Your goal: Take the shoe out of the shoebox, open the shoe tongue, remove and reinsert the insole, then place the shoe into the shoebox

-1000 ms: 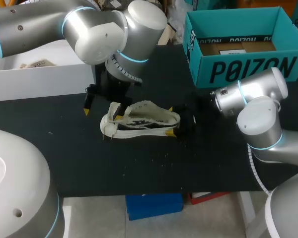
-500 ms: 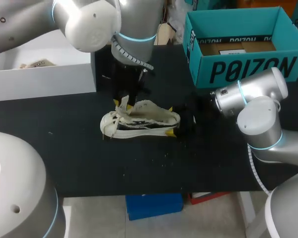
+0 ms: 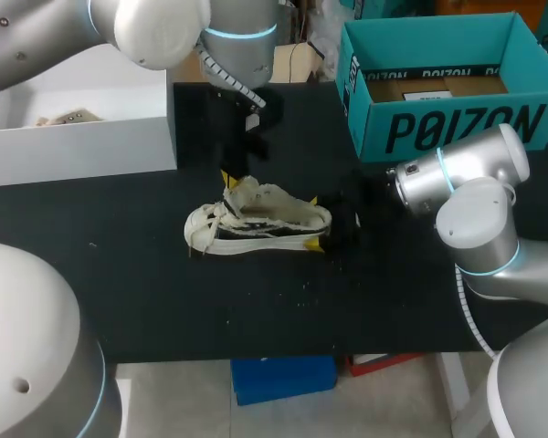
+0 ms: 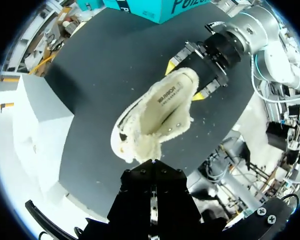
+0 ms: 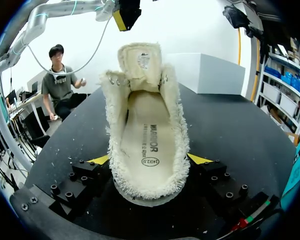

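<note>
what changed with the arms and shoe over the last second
The left gripper swung from beside the toe of the shoe to above its tongue. The shoe and the right gripper, shut on its heel, stayed put.

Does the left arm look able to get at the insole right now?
Probably yes. The shoe has its tongue stood back, leaving the insole bare from above. The left gripper hangs just over the tongue, and the right gripper clamps only the heel, clear of the opening.
</note>
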{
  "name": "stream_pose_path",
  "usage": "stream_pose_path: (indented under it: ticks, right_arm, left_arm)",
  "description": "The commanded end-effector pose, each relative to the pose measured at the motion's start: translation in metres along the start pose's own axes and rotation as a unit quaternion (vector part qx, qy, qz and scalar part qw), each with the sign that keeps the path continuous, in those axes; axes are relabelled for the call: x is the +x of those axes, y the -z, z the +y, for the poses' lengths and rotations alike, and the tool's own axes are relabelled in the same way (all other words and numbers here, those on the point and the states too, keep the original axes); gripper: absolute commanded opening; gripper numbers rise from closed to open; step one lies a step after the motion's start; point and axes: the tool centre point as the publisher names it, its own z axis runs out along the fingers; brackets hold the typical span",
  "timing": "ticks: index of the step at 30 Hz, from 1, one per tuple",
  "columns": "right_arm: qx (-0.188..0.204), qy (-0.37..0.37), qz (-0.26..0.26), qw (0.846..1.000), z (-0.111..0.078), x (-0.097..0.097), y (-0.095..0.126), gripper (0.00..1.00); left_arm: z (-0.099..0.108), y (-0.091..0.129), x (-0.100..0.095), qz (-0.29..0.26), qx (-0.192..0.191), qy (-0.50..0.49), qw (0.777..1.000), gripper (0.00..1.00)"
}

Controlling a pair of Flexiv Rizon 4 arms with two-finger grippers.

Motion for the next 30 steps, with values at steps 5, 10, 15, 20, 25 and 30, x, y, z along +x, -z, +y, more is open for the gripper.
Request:
stream_pose_path:
  ticks: [5,10,15,20,25,30]
  right_arm:
    - [0.001,-0.001,0.000,1.000,-0.002,-0.001,-0.002,0.00]
    - [0.001,-0.001,0.000,1.000,-0.002,-0.001,-0.002,0.00]
    - [0.001,-0.001,0.000,1.000,-0.002,-0.001,-0.002,0.00]
    - [0.001,-0.001,0.000,1.000,-0.002,-0.001,-0.002,0.00]
    - [0.001,-0.001,0.000,1.000,-0.002,-0.001,-0.002,0.00]
    - [0.001,-0.001,0.000,1.000,-0.002,-0.001,-0.002,0.00]
  left_arm:
    - [-0.006,-0.005,-0.005,0.148,-0.018,-0.429,0.891,0.00]
    - [-0.025,-0.004,0.000,0.126,0.004,-0.500,0.857,0.00]
    - [-0.042,-0.001,0.002,0.100,0.020,-0.522,0.847,0.00]
    - [-0.057,-0.011,0.004,0.085,0.020,-0.535,0.840,0.00]
    - [-0.067,-0.024,0.004,0.074,0.039,-0.541,0.837,0.00]
    - [-0.073,-0.033,0.006,0.068,0.056,-0.523,0.848,0.00]
